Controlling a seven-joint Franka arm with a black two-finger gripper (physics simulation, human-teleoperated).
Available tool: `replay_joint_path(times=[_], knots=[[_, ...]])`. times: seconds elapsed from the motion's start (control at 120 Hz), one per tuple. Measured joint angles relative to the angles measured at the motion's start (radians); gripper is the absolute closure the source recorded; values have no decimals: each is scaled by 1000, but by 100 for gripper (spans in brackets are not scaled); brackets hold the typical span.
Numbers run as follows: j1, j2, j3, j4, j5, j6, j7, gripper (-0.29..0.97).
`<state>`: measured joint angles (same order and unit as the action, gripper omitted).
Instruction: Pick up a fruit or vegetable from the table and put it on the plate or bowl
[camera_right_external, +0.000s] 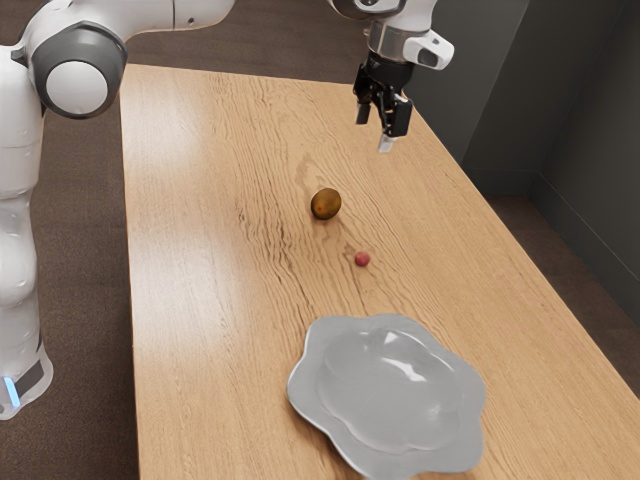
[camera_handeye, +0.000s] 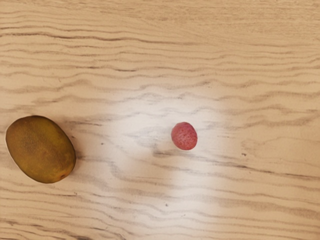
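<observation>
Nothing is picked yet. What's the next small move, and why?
Probably lower the gripper toward the red fruit. The gripper hangs open and empty, high over the table, and in the wrist view that fruit lies closer under the hand than the kiwi. The plate holds nothing yet.

On the table (camera_right_external: 200, 260) we note kiwi (camera_right_external: 326, 203) and berry (camera_right_external: 362, 259) near each other, not touching; plate (camera_right_external: 303, 392) lies well apart, nearer the camera.
</observation>
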<state>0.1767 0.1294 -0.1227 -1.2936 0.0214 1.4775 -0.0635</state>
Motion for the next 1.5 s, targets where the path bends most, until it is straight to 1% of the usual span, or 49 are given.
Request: replay_joint_path(times=[0.183, 0.25, 0.333, 0.433, 0.508, 0.608, 0.767, 0.875, 0.95, 1.067, 1.175, 1.333, 1.5], knots=[[-1, 0, 0, 0, 0, 2, -2, 0], [19, 5, -1, 2, -22, 4, 2, 0], [51, 2, -16, 59, -44, 7, 38, 0], [42, 5, -29, 69, -39, -2, 102, 0], [51, 10, -27, -28, -18, 4, 165, 0], [51, -9, -30, -162, 16, 56, 263, 0], [49, -47, -24, -250, 14, 116, 398, 0], [56, -52, -6, -259, 9, 129, 418, 0], [65, -49, 2, -257, 7, 127, 396, 0], [78, -21, 3, -258, 3, 128, 309, 0], [93, -12, 7, -259, -19, 111, 185, 0], [201, -8, 8, -273, -75, 76, 6, 0], [202, 19, 8, -282, -104, 69, -174, 0]])
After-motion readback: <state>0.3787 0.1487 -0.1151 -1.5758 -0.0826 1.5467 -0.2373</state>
